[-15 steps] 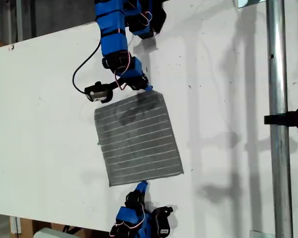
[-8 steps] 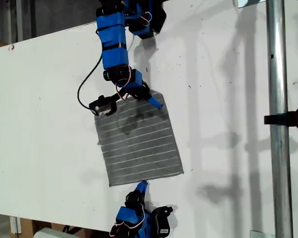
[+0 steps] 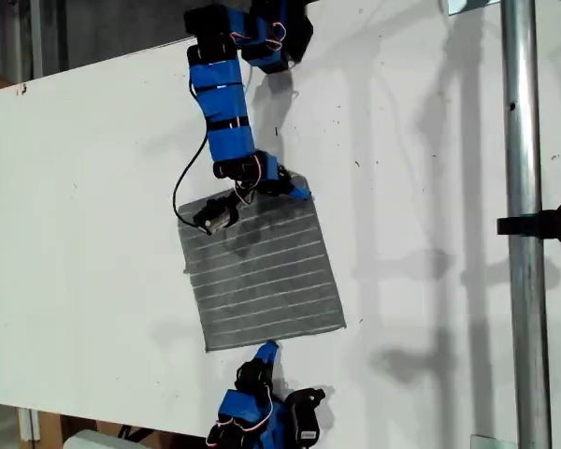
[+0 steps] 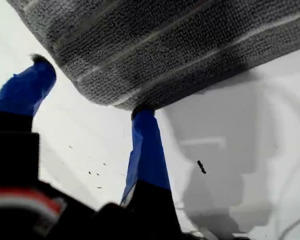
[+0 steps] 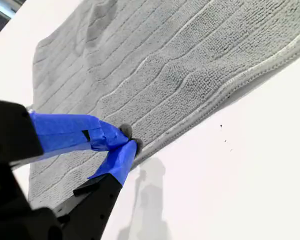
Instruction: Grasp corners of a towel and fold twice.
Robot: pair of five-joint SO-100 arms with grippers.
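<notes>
The dark grey striped towel (image 3: 262,271) lies flat on the white table (image 3: 93,234). My second gripper (image 3: 299,194) reaches down from the exterior view's top and rests at the corner (image 3: 304,180) on that view's upper right. In its wrist view the second gripper (image 5: 129,142) has its blue tips pinched together on the hem of the towel (image 5: 165,65). My first gripper (image 3: 266,351) sits at the exterior view's bottom, against the towel's near edge. It stands open (image 4: 92,90), one fingertip (image 4: 142,117) touching the rim of the towel (image 4: 165,45).
A metal pole (image 3: 524,234) with a black clamp (image 3: 547,224) stands upright at the exterior view's right. White table surface surrounds the towel on all sides. The second arm's black cable (image 3: 192,173) loops over the table beside the towel.
My second arm has swung down and toward the exterior view's right, bringing its gripper from just above the towel's top edge onto the upper right corner. The first arm has not moved.
</notes>
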